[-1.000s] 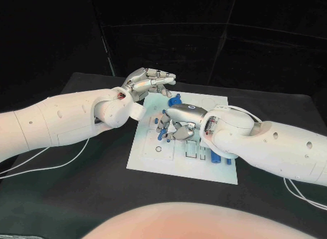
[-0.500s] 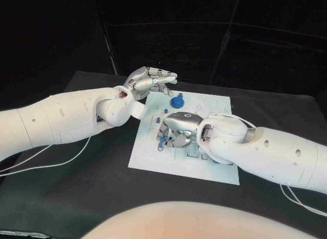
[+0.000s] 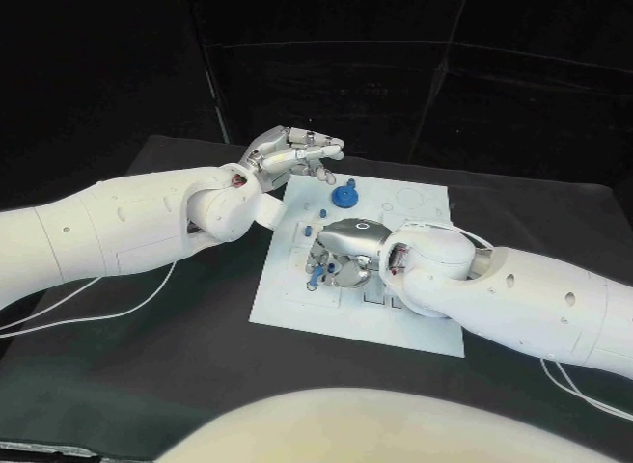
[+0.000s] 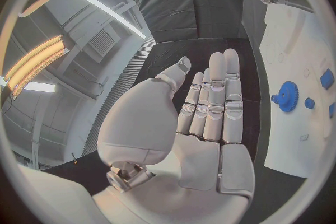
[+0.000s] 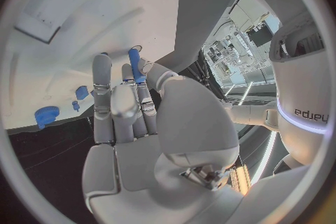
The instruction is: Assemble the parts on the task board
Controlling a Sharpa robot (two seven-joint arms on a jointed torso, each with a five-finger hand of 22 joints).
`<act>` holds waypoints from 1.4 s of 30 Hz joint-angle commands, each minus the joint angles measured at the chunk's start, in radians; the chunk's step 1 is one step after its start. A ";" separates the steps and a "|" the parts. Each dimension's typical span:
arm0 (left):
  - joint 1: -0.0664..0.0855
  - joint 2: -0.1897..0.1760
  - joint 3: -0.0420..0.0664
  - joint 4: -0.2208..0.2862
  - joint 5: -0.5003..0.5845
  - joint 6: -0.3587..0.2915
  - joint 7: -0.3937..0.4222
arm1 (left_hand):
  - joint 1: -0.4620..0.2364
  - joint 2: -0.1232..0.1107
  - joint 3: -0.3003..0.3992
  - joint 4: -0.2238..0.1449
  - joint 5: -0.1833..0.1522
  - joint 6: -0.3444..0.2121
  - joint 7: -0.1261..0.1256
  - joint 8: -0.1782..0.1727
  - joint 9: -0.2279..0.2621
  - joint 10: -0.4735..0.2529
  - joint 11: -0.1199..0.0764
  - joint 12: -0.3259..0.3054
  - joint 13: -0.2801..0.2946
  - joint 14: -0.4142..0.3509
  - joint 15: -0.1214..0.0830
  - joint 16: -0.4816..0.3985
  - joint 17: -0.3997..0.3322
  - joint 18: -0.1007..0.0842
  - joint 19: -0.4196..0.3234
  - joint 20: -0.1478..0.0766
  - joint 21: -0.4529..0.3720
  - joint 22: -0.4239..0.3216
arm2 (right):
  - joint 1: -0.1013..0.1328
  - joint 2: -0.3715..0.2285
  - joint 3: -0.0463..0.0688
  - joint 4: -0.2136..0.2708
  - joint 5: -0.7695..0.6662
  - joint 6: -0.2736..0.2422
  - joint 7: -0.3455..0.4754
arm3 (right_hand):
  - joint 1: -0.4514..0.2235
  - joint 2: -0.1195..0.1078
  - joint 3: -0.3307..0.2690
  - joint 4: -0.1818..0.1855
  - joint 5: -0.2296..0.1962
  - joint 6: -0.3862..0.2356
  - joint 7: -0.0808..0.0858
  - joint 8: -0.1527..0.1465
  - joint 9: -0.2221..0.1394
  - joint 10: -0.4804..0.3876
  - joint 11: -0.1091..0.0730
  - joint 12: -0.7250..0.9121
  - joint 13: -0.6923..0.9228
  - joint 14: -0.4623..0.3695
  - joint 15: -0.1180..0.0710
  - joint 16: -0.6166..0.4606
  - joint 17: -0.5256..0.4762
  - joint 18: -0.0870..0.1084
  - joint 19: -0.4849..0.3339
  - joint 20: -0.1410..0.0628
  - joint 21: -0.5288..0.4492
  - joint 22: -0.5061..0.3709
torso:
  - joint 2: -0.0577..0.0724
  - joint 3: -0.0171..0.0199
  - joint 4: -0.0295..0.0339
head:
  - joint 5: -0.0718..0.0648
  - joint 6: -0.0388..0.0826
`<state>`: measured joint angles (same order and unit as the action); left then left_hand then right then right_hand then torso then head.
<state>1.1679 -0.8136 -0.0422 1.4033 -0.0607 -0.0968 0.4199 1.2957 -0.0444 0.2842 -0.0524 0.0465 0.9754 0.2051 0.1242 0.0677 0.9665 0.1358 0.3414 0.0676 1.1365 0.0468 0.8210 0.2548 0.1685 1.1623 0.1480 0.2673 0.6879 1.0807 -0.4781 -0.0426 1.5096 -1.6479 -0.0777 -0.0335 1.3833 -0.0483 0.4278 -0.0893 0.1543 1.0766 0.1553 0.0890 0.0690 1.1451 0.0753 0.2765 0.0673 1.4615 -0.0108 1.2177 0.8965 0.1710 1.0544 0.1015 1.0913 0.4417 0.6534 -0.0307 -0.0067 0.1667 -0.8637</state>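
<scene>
Lowered further onto task board [image 3: 296, 309]: right robot hand [image 3: 339, 258] pinching blue peg [image 5: 134, 65], insertion near; left robot hand [image 3: 291, 154] released.

right hand [image 3: 339, 258] with blue peg [image 3: 311, 279] lowered onto task board [image 3: 291, 304]

The supporting surface is a black table [image 3: 150, 347] under a dark matte covering. A white task board [image 3: 296, 313] lies flat near its middle, slightly skewed to the table edges. White cables [image 3: 80, 313] trail across the covering on the robot's left side, and another white cable [image 3: 581, 381] lies on its right side.
</scene>
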 commanded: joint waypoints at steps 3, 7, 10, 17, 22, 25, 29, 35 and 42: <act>0.002 0.001 0.001 0.000 0.002 0.006 0.014 | -0.002 0.007 -0.003 0.003 0.003 -0.008 0.001 0.005 0.000 -0.004 0.000 0.007 0.002 0.005 0.004 -0.005 0.001 0.012 0.007 0.000 -0.004 -0.001 | -0.001 0.009 0.000 -0.005 -0.031 -0.007 -0.011 | 0.005 -0.003 0.008 0.000 0.005 0.003 0.002 -0.004 -0.001 0.005 0.003 -0.006 0.001 0.005 0.003 0.003 0.000 0.014 -0.003 -0.006 0.004 0.001 | 0.000 0.0003 -0.0004 | 0.004 -0.003; 0.002 0.002 0.001 0.000 0.002 0.006 0.013 | -0.002 0.007 -0.003 0.003 0.003 -0.008 0.001 0.005 0.000 -0.004 0.000 0.007 0.002 0.005 0.004 -0.005 0.001 0.012 0.007 0.000 -0.004 -0.001 | -0.002 0.013 -0.002 -0.005 -0.032 -0.005 -0.008 | 0.005 -0.003 0.008 0.000 0.005 0.003 0.002 -0.004 -0.001 0.005 0.003 -0.006 0.001 0.005 0.003 0.003 0.001 0.014 -0.003 -0.006 0.004 0.001 | 0.001 0.0002 0.0010 | 0.004 -0.004; 0.002 0.002 0.001 -0.001 0.002 0.006 0.013 | -0.004 0.007 -0.005 0.004 0.003 -0.009 0.002 0.006 0.000 -0.005 0.000 0.008 0.002 0.005 0.004 -0.006 0.002 0.012 0.008 0.000 -0.006 -0.003 | -0.003 0.014 -0.006 -0.004 -0.033 -0.003 -0.006 | 0.004 -0.003 0.008 0.000 0.005 0.003 0.002 -0.004 -0.001 0.005 0.003 -0.007 0.001 0.006 0.003 0.005 0.004 0.014 -0.003 -0.005 0.004 0.001 | 0.000 -0.0004 0.0006 | 0.006 -0.006; 0.002 0.001 0.001 0.000 0.002 0.007 0.012 | -0.004 0.007 -0.005 0.004 0.003 -0.009 0.002 0.006 0.000 -0.005 0.000 0.008 0.002 0.005 0.004 -0.006 0.002 0.012 0.008 0.000 -0.006 -0.003 | -0.004 0.011 -0.017 0.002 -0.033 -0.003 -0.002 | 0.004 -0.003 0.008 0.000 0.005 0.004 0.002 -0.004 -0.001 0.005 0.003 -0.007 0.001 0.006 0.003 0.006 0.005 0.014 -0.003 -0.005 0.004 0.001 | 0.000 0.0002 0.0002 | 0.010 -0.008; 0.002 0.001 0.001 0.000 0.002 0.008 0.010 | -0.004 0.007 -0.005 0.004 0.003 -0.009 0.002 0.006 0.000 -0.005 0.000 0.008 0.002 0.005 0.004 -0.006 0.002 0.012 0.008 0.000 -0.006 -0.003 | -0.006 0.007 -0.019 0.008 -0.033 -0.006 -0.003 | 0.004 -0.003 0.008 0.000 0.005 0.004 0.002 -0.004 -0.001 0.005 0.003 -0.007 0.001 0.006 0.003 0.006 0.005 0.014 -0.003 -0.005 0.004 0.001 | 0.000 -0.0001 0.0007 | 0.010 -0.008; 0.002 0.001 0.001 0.000 0.002 0.010 0.009 | -0.005 0.007 -0.006 0.005 0.003 -0.009 0.002 0.006 0.000 -0.005 0.000 0.008 0.002 0.005 0.004 -0.006 0.002 0.012 0.008 0.000 -0.006 -0.004 | -0.007 0.005 -0.019 0.009 -0.033 -0.007 -0.005 | 0.002 -0.003 0.010 0.000 0.005 0.006 0.002 -0.003 0.000 0.006 0.003 -0.007 0.001 0.006 0.003 0.007 0.007 0.014 -0.004 -0.005 0.005 0.002 | 0.000 0.0003 0.0004 | 0.011 -0.004; 0.002 0.001 0.001 0.000 0.002 0.011 0.007 | -0.005 0.007 -0.006 0.005 0.003 -0.009 0.002 0.006 0.000 -0.005 0.000 0.008 0.002 0.005 0.004 -0.006 0.002 0.012 0.008 0.000 -0.006 -0.004 | -0.007 0.002 -0.019 0.010 -0.033 -0.009 -0.008 | 0.002 -0.003 0.010 0.000 0.005 0.006 0.002 -0.003 0.000 0.006 0.003 -0.007 0.001 0.006 0.003 0.007 0.007 0.014 -0.004 -0.005 0.005 0.002 | 0.000 -0.0001 -0.0001 | 0.009 -0.003; 0.002 0.003 0.001 -0.001 0.002 0.013 0.006 | -0.005 0.007 -0.006 0.005 0.003 -0.009 0.002 0.006 0.000 -0.005 0.000 0.008 0.002 0.005 0.004 -0.006 0.002 0.012 0.008 0.000 -0.006 -0.004 | -0.007 0.002 -0.019 0.011 -0.033 -0.012 -0.009 | 0.002 -0.003 0.010 0.000 0.005 0.006 0.002 -0.003 0.000 0.006 0.003 -0.007 0.001 0.006 0.003 0.007 0.007 0.014 -0.004 -0.005 0.005 0.002 | 0.001 -0.0001 0.0004 | 0.008 -0.001; 0.002 0.005 0.001 -0.001 0.002 0.014 0.005 | -0.005 0.007 -0.006 0.005 0.003 -0.009 0.002 0.006 0.000 -0.005 0.000 0.008 0.002 0.005 0.004 -0.006 0.002 0.012 0.008 0.000 -0.006 -0.004 | -0.008 0.005 -0.019 0.007 -0.040 -0.005 -0.022 | -0.003 -0.007 0.010 0.000 0.003 0.005 0.002 -0.005 -0.001 0.005 0.004 -0.010 0.001 0.005 0.004 0.004 0.000 0.014 -0.005 -0.005 0.006 0.002 | 0.000 -0.0005 0.0003 | 0.008 -0.001</act>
<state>1.1678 -0.8093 -0.0422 1.4016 -0.0606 -0.0953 0.4186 1.2958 -0.0444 0.2814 -0.0497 0.0465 0.9718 0.2087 0.1242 0.0677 0.9666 0.1358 0.3457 0.0683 1.1365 0.0468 0.8210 0.2553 0.1685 1.1622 0.1480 0.2673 0.6846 1.0719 -0.4739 -0.0620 1.5175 -1.6765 -0.0910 -0.0460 1.3831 -0.0485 0.4333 -0.0890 0.1538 1.0771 0.1561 0.0830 0.0676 1.1450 0.0754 0.2729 0.0689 1.4614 -0.0108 1.2218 0.8981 0.1710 1.0544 0.1015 1.0913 0.4430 0.6534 -0.0307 -0.0062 0.1746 -0.8646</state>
